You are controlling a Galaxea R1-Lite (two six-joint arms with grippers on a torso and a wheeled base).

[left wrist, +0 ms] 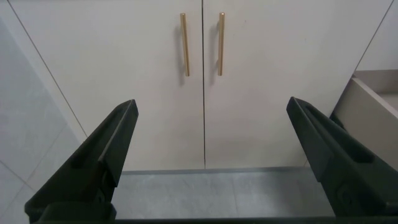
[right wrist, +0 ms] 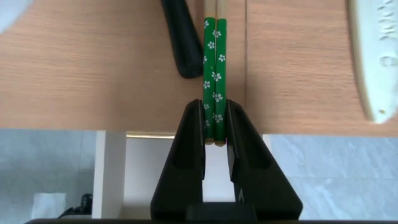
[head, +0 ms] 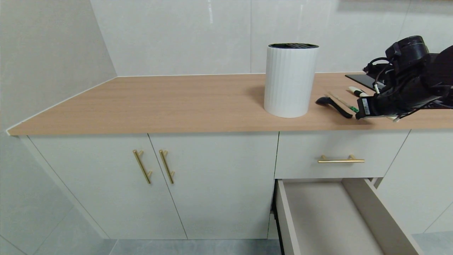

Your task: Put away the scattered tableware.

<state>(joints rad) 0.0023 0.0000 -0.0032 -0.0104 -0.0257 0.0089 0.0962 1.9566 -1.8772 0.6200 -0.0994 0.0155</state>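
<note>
– Two chopsticks (right wrist: 215, 81) clamped in the right gripper (right wrist: 215, 115), pinched right at their green ends, at the counter (head: 177, 102) edge. Rest of them runs over the wood
– Risk?
– Grip's at the very tips. Lift and they could pivot or scissor, one slips out. Also the black spoon (right wrist: 180, 43) lies just beside them, might get dragged off the edge
– Where do they go?
– My guess the white holder (head: 290, 81), near, or the open drawer (head: 378, 216) below. Slotted top on the holder, drooping sticks could miss it
– And the left gripper (left wrist: 211, 106)?
– Jaws wide apart, holding nothing, low facing the cabinet doors (left wrist: 261, 93), too far off to catch a drop
</note>
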